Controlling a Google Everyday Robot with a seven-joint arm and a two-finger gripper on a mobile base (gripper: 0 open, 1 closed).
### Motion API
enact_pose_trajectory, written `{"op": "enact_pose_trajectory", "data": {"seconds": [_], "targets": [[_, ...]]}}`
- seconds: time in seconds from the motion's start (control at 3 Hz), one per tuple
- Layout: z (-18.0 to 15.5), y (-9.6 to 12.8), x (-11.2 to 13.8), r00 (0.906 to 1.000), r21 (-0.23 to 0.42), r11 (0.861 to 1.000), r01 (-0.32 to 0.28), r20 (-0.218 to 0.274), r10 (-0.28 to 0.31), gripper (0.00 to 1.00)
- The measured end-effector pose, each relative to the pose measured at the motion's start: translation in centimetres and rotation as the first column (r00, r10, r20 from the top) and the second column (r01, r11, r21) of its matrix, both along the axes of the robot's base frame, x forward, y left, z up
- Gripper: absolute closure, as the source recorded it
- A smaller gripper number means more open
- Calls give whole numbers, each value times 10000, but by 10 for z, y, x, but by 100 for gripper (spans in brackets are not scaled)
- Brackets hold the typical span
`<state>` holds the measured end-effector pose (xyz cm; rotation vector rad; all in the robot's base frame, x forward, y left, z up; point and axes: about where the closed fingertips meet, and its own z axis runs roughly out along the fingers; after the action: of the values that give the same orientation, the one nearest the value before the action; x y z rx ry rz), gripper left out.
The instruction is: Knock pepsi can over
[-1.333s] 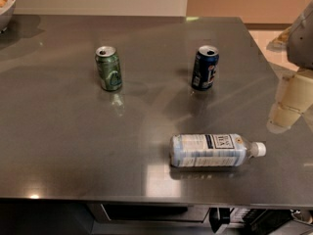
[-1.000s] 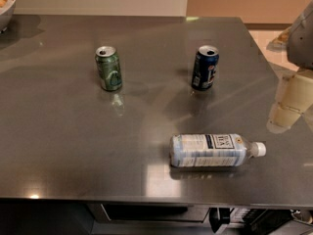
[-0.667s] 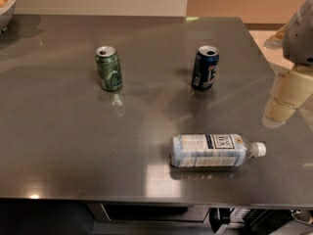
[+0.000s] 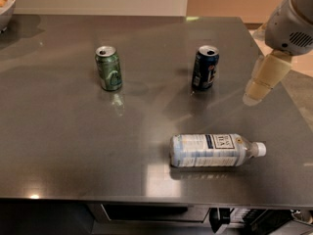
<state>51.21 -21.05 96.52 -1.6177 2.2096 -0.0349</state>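
On the right of the worktop (image 4: 73, 146) the hand (image 4: 255, 93), its fingers wide apart, hangs right of the upright pepsi can (image 4: 205, 67), where a low push might merely slide it, or a wide swing clip the water bottle (image 4: 215, 151).

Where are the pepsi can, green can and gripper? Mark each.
pepsi can (image 4: 205, 68), camera view, blue side.
green can (image 4: 109, 70), camera view, label side.
gripper (image 4: 255, 91), camera view, cream tip right of pepsi can.
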Motion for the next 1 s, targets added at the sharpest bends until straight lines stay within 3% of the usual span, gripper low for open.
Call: {"op": "enact_pose_trajectory", "data": {"seconds": [0.33,0.67,1.0], "targets": [[-8,4,40,9994,558,9983,195,262,-210,0],[-21,9,78,9985,1294,9903,503,155,-527,0],[-34,16,110,9967,2271,9706,799,-54,-808,0]]}}
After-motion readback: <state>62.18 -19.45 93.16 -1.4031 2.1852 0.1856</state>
